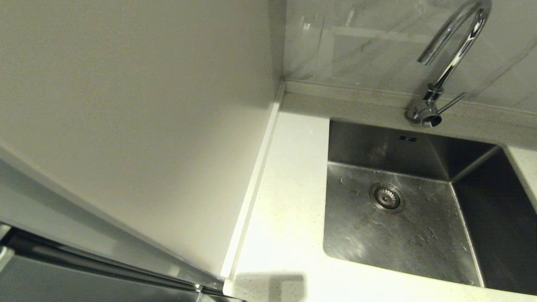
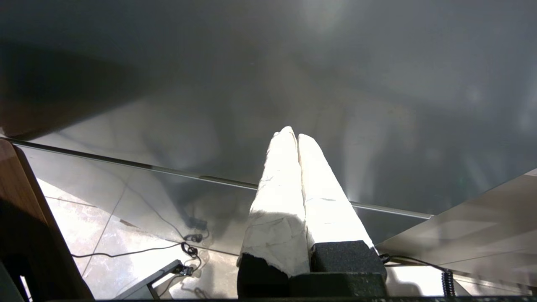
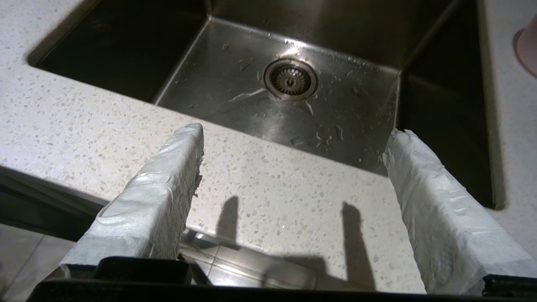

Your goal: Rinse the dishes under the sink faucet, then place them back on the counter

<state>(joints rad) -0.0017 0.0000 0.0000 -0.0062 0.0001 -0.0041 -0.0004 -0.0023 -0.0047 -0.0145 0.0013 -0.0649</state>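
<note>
Only a cropped pink bowl (image 3: 529,50) edge visible on the speckled counter (image 3: 105,126) beside the sink (image 3: 260,105); other dishes out of sight. Right gripper (image 3: 293,138) spread wide, empty, above the counter's front edge. Left gripper (image 2: 293,136) pressed together, empty, low beside a glossy grey panel (image 2: 268,84); chrome faucet (image 1: 451,58) behind the wet steel basin.

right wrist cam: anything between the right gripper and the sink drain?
Nothing in the way. Past the open right gripper lies a bare strip of speckled counter, then wet sink floor up to the drain.
</note>
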